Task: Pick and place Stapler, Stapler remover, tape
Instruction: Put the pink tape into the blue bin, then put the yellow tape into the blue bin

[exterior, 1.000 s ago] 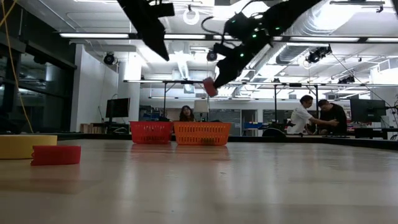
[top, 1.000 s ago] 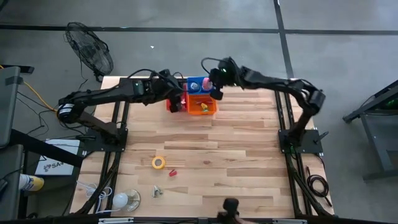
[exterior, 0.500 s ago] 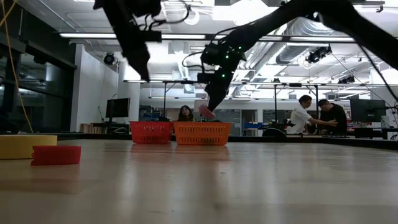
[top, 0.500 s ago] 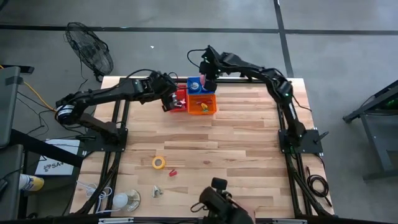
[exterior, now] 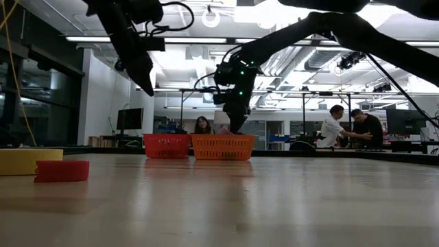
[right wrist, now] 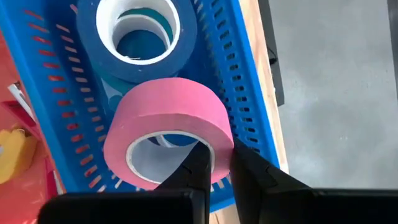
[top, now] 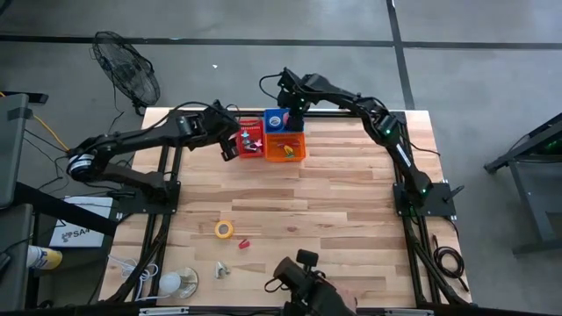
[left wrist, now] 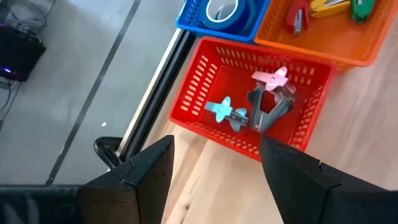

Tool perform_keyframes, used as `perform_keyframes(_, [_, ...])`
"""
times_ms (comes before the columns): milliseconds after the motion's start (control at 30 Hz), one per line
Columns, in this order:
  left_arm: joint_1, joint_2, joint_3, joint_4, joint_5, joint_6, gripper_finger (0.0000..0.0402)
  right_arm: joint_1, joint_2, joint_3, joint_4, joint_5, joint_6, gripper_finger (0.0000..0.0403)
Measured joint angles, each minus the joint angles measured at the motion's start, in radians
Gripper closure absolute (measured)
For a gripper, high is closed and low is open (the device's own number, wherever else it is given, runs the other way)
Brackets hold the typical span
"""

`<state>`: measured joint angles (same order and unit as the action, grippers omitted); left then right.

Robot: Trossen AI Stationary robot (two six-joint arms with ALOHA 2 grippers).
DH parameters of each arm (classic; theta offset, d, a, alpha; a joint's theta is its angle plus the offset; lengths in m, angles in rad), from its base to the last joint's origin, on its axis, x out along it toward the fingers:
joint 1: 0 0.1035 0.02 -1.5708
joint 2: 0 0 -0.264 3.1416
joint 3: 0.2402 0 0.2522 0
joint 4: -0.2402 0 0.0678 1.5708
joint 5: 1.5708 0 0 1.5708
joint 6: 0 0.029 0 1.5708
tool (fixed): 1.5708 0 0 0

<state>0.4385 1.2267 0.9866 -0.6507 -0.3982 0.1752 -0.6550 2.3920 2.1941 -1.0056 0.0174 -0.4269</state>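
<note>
- Pink tape [right wrist: 166, 127] pinched by its wall in right claw [right wrist: 214, 163], just above blue basket [right wrist: 245, 99]; blue tape [right wrist: 138, 34] lies beyond it.
- Risk: released tilted, it lands on the blue roll or rim and rolls out.
- Left claw [left wrist: 214, 163] spread, empty, just left of red basket [left wrist: 205, 130].

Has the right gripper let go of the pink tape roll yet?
No, the right gripper is shut on the wall of the pink tape roll, holding it over the blue basket.
</note>
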Motion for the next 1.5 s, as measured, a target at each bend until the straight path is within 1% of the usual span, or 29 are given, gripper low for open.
perform_keyframes(200, [0.0,-0.029,-0.006,-0.002,0.001,-0.009,0.017,0.002,0.0,0.0,-0.002,-0.001,0.001,0.037])
perform_keyframes(400, [0.0,-0.032,-0.007,-0.005,0.027,-0.017,0.017,0.006,0.0,0.0,0.0,0.026,0.001,0.0318])
perform_keyframes(500, [0.0,-0.032,-0.007,-0.005,0.027,-0.018,0.017,0.006,0.0,0.0,0.0,0.025,0.001,0.0304])
perform_keyframes(733, [0.0,-0.032,-0.007,-0.01,0.027,-0.019,0.017,0.006,-0.008,0.0,-0.007,0.08,0.001,0.0299])
perform_keyframes(867, [0.0,-0.033,-0.007,-0.034,0.028,-0.027,0.017,0.006,-0.056,0.002,-0.013,0.061,0.001,0.0298])
perform_keyframes(1000, [0.0,-0.034,-0.007,-0.071,0.03,-0.054,0.017,0.006,-0.12,0.003,-0.065,0.043,0.017,0.0298])
perform_keyframes(1100, [0.0,-0.034,-0.007,-0.103,0.061,-0.075,0.017,0.006,-0.185,-0.022,-0.089,0.023,0.047,0.0297])
perform_keyframes(1167, [0.0,-0.034,-0.007,-0.131,0.105,-0.086,0.017,0.006,-0.239,-0.068,-0.084,0.008,0.057,0.0297])
perform_keyframes(1267, [0.0,-0.034,-0.007,-0.168,0.146,-0.121,0.017,0.013,-0.34,-0.202,-0.018,-0.015,0.063,0.0297])
perform_keyframes(1433, [0.0,-0.034,-0.009,-0.237,0.199,-0.188,0.017,0.038,-0.567,-0.553,0.204,-0.016,0.1,0.0297])
perform_keyframes(1500, [-0.003,-0.035,-0.028,-0.237,0.235,-0.214,0.017,0.055,-0.662,-0.703,0.295,-0.014,0.118,0.0297])
